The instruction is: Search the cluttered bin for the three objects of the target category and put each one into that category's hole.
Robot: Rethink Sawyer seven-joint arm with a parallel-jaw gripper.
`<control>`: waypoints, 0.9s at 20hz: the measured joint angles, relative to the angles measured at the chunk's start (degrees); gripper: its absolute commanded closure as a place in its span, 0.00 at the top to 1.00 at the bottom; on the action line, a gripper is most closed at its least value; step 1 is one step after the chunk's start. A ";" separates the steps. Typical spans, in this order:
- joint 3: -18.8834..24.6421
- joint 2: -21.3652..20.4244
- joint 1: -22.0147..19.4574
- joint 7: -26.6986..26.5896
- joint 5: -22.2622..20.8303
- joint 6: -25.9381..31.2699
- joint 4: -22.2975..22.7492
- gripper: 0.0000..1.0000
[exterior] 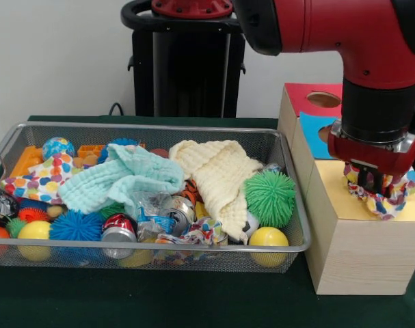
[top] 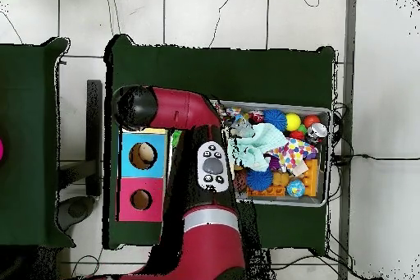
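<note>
My gripper [exterior: 375, 186] hangs low over the yellow top [exterior: 342, 198] of the nearest wooden box. It is shut on a polka-dot cloth [exterior: 392, 199] that bunches round the fingertips and rests on the yellow top. The hole is hidden under the cloth and gripper. A second polka-dot cloth [exterior: 39, 176] lies at the left end of the wire bin [exterior: 159, 127], and it also shows in the overhead view [top: 294, 155]. A third [exterior: 195, 236] lies crumpled at the bin's front, between cans. In the overhead view the arm hides the gripper and the yellow box.
A mint-green cloth [exterior: 118, 179] and a cream cloth [exterior: 217, 174] lie across the bin's middle, among spiky balls, a green one [exterior: 270, 198], yellow balls and cans [exterior: 118, 229]. The blue-topped box [exterior: 313, 133] and red-topped box [exterior: 303, 96] stand behind the yellow one.
</note>
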 measured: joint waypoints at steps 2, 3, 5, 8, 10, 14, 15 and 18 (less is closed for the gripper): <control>0.61 0.49 -0.35 0.00 0.06 1.10 0.00 0.00; 0.84 0.70 -0.47 0.00 0.06 1.67 -0.01 0.00; 1.06 1.27 -0.56 0.00 0.06 3.58 -0.02 0.00; 1.07 1.94 -0.59 0.00 0.22 5.39 -0.32 0.00; 1.07 2.24 -0.61 0.00 0.33 6.00 -0.90 0.00; 1.06 2.42 -0.64 0.00 0.36 6.10 -1.04 0.00; 1.06 2.44 -0.64 0.00 0.37 6.10 -1.07 0.00; 1.06 2.52 -0.64 0.00 0.36 6.10 -1.15 0.00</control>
